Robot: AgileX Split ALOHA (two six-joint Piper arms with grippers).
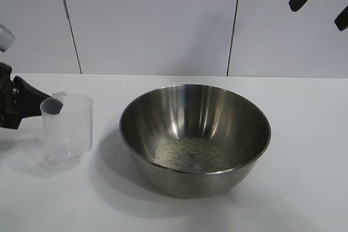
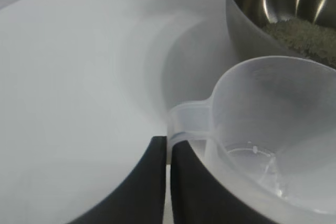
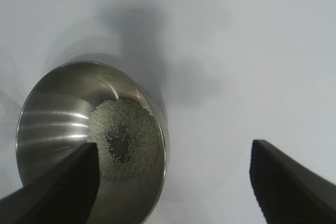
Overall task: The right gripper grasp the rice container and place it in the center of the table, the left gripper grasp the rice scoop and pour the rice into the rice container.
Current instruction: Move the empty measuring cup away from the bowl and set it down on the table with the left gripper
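Leftmost, at the frame edge in the exterior view: the left gripper (image 1: 33, 99), black tapered fingers clamped on the handle of the rice scoop (image 1: 67, 126). Confirmed from the left wrist view: both fingers (image 2: 144, 182) pressed nearly together, thin translucent handle tab pinched between them, left gripper (image 2: 168, 153) right at the cup's side. Scoop held upright just above the table (image 1: 310, 134), base down, just beside the bowl but apart from it. Translucent, milky clear plastic, round mouth with a small pour lip, faint moulded marks on the floor; rice scoop (image 2: 268, 129) seen from above, no grains visible inside.

Next, near the middle of the white tabletop: the rice container (image 1: 196, 139), a wide round stainless-steel bowl, polished, bright streaks of reflection along the inner wall, soft shadow thrown onto the table around its base. Far wider than the scoop. At the bottom, the rice (image 1: 191, 154), a shallow heap of tiny white grains covering the floor of the bowl; in the right wrist view the rice (image 3: 123, 137) spread in a rough ring, thinner at the centre, inside the rice container (image 3: 52, 124).

Far right and high, well above the table: the right gripper (image 1: 326, 1), black fingers spread wide apart, holding nothing, well clear of the bowl. Same spread in the right wrist view: right gripper (image 3: 173, 182), one finger at each side, bowl below.
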